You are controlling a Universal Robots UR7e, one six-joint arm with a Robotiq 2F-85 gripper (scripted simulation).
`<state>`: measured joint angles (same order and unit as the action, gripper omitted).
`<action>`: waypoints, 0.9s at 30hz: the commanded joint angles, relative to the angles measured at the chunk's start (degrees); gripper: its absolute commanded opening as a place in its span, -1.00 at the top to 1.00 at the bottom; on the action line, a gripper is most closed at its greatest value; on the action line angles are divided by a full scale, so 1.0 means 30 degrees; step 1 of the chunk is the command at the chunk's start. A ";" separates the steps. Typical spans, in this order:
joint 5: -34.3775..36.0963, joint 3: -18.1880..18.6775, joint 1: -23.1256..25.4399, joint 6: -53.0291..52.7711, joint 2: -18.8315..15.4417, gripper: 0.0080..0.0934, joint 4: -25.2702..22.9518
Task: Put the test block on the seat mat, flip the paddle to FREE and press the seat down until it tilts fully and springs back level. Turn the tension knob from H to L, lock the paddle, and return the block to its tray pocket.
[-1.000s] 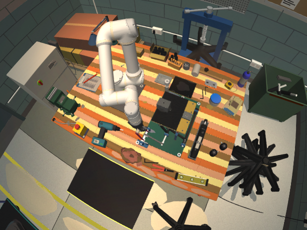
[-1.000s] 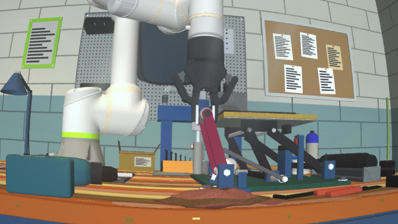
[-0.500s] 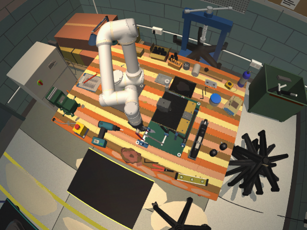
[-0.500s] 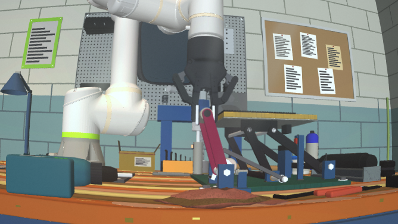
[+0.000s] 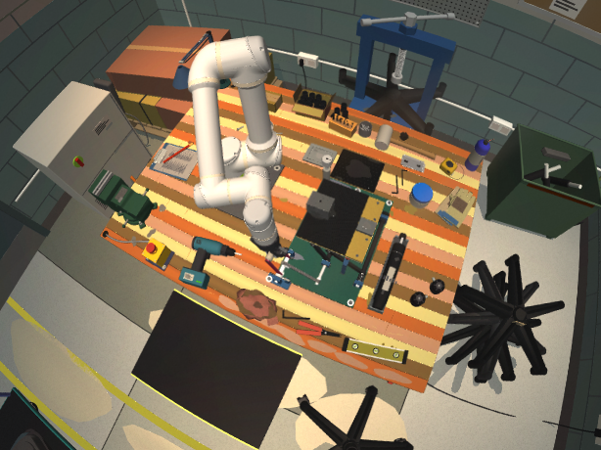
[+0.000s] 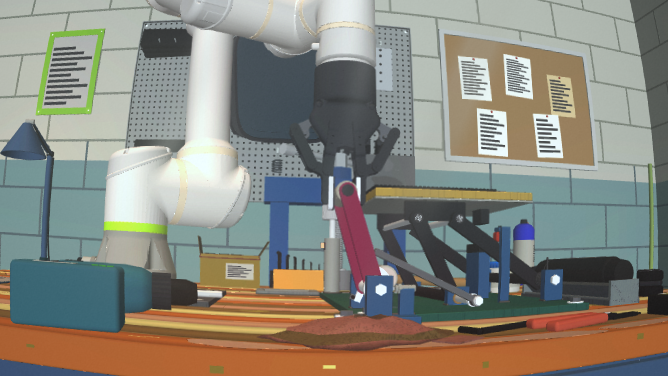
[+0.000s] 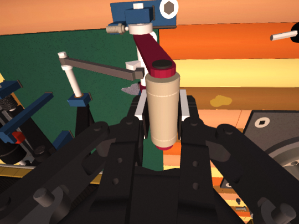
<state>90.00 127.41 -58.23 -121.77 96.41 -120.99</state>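
The paddle [image 7: 151, 52] is a dark red lever with a tan cylindrical handle [image 7: 162, 108] at its free end, hinged on a blue bracket [image 6: 378, 292] at the near left corner of the green base plate [image 5: 329, 280]. My gripper [image 7: 162, 111] has its two fingers on either side of the tan handle and grips it. The lever [image 6: 352, 235] leans up to the left toward my fingers [image 6: 342, 182]. The grey test block [image 5: 320, 205] sits on the black seat mat [image 5: 333, 215], which looks level. The tension knob is not clear to me.
The seat's black scissor linkage [image 6: 440, 240] and a grey rod [image 6: 425, 275] stand just right of the paddle. A teal drill [image 5: 205, 259] lies to the left, a brown rag [image 5: 254, 304] and red pliers [image 5: 313, 328] in front. A black tray [image 5: 357, 168] lies behind the seat.
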 commanded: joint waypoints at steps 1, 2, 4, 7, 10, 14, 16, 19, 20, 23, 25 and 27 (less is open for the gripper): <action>0.0000 -0.0009 0.0000 0.0000 0.0007 0.46 -0.0009; 0.0000 -0.0009 0.0000 0.0000 0.0007 0.41 -0.0009; 0.0000 -0.0009 0.0000 0.0000 0.0007 0.32 -0.0009; 0.0000 -0.0009 0.0000 0.0000 0.0007 0.18 -0.0009; 0.0000 -0.0009 0.0000 0.0000 0.0007 0.06 -0.0009; 0.0000 -0.0009 0.0000 0.0000 0.0007 0.06 -0.0009; 0.0000 -0.0009 0.0000 0.0000 0.0007 0.06 -0.0009; 0.0000 -0.0009 0.0000 0.0000 0.0007 0.06 -0.0009; 0.0000 -0.0011 0.0000 0.0000 0.0009 0.06 -0.0006; 0.0000 -0.0042 0.0000 0.0000 0.0037 0.06 0.0052; 0.0000 -0.0095 0.0000 0.0000 0.0085 0.06 0.0150; 0.0000 -0.0178 0.0000 0.0000 0.0158 0.06 0.0303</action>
<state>90.00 126.92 -58.23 -121.77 96.85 -120.04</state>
